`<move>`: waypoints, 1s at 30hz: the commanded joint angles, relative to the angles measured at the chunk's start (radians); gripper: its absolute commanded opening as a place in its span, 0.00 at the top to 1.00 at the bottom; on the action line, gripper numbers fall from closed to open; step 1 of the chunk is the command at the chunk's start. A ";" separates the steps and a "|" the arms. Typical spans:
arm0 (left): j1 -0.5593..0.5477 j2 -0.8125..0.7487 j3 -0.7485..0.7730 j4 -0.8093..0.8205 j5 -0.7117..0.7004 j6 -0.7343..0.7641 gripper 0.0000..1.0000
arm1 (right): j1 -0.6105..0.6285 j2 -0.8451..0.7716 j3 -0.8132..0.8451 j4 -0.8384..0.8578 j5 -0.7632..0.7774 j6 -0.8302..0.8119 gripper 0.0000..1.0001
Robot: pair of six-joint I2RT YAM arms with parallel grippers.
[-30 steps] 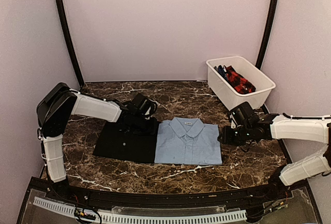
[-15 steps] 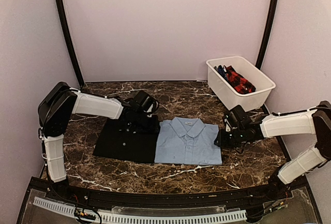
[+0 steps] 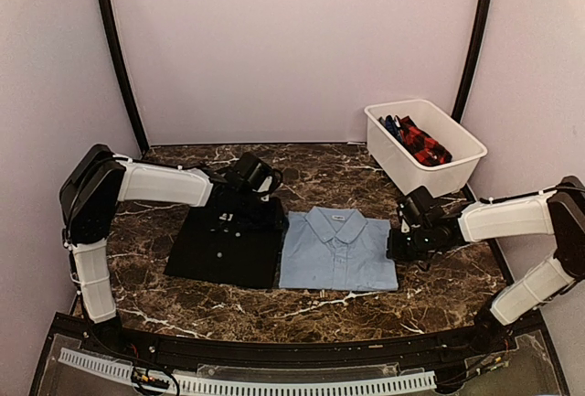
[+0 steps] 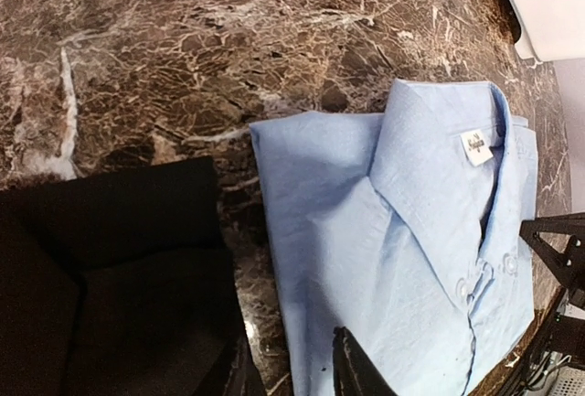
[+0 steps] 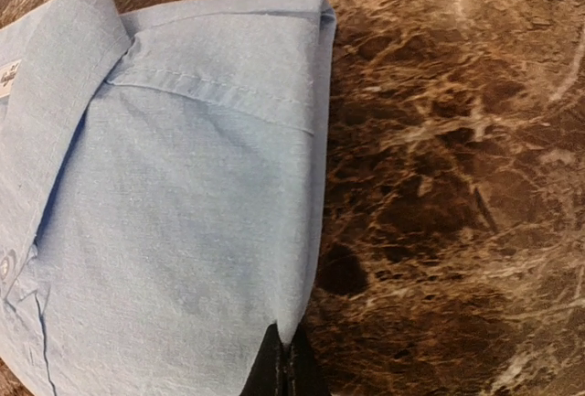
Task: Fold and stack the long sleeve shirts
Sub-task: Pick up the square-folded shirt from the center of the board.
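I'm pinching the edge of the light-blue shirt (image 3: 338, 251) in my right gripper (image 5: 285, 364), jaws pressed together; left gripper (image 4: 294, 373) is hovering, jaws parted.

The top view looks down and forward from high at the near side, taking in the whole surface (image 3: 320, 167). Both wrist views sit close over it, sharing the blue shirt (image 4: 411, 259) from opposite sides.
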 commanded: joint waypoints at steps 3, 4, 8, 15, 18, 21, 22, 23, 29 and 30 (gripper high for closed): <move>-0.033 -0.043 -0.010 0.037 0.071 -0.020 0.68 | -0.052 -0.052 -0.016 -0.065 0.048 -0.013 1.00; -0.040 -0.038 -0.015 0.043 0.082 -0.029 0.67 | -0.056 -0.056 -0.018 -0.065 0.045 -0.014 1.00; -0.061 -0.019 -0.020 0.071 0.098 -0.047 0.65 | -0.057 -0.068 -0.018 -0.068 0.035 -0.014 0.91; -0.089 0.000 -0.030 0.051 0.057 -0.044 0.64 | -0.057 -0.110 -0.020 -0.065 0.010 -0.025 0.60; -0.097 0.007 -0.046 0.053 0.054 -0.046 0.62 | -0.057 -0.112 -0.027 -0.053 -0.001 -0.030 0.54; -0.107 0.017 -0.058 0.052 0.040 -0.049 0.62 | -0.057 -0.102 -0.034 -0.037 -0.016 -0.032 0.53; -0.110 0.018 -0.059 0.051 0.035 -0.050 0.62 | -0.057 -0.097 -0.037 -0.031 -0.019 -0.030 0.53; -0.114 0.021 -0.060 0.049 0.028 -0.048 0.60 | -0.058 -0.093 -0.040 -0.025 -0.023 -0.029 0.53; -0.130 0.056 -0.044 0.031 0.008 -0.052 0.56 | -0.057 -0.071 -0.047 -0.006 -0.039 -0.026 0.53; -0.132 0.060 -0.041 0.021 0.004 -0.051 0.55 | -0.057 -0.067 -0.049 -0.001 -0.044 -0.026 0.53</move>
